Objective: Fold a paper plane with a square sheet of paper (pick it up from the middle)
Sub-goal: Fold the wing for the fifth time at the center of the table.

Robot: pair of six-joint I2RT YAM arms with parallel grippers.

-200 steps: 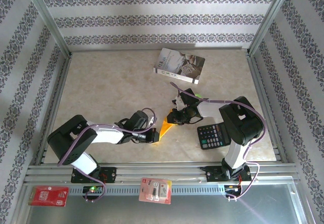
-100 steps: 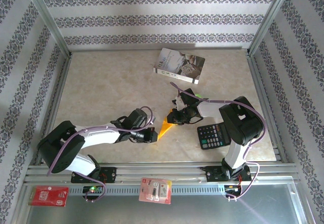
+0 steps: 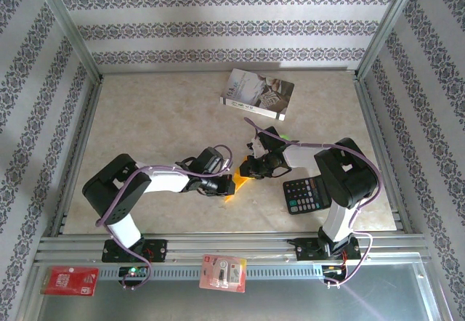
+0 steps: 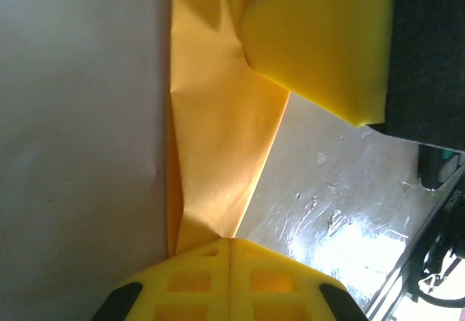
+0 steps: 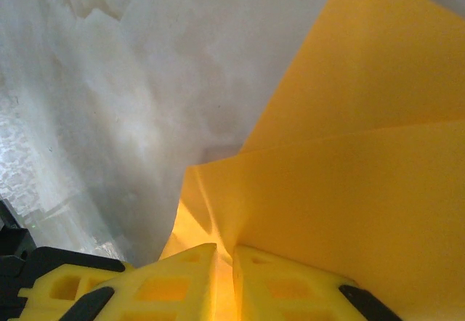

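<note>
Tabletop (image 3: 145, 118): folded paper (image 3: 234, 184) in right gripper (image 5: 224, 253)

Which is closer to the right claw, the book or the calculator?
The black calculator, close beside the right claw; the grey-white book lies farther off, toward the back.

Walled on three sides with white wallpaper (image 3: 232, 27) banded in grey damask stripes. Braced at both upper corners by slanting aluminium posts (image 3: 69, 27). Floored with a beige marbled tabletop (image 3: 145, 118), edged along the bottom by slotted aluminium rails (image 3: 240, 245) and grey sheet metal (image 3: 290, 295). Lit brightest at the top edge.
</note>
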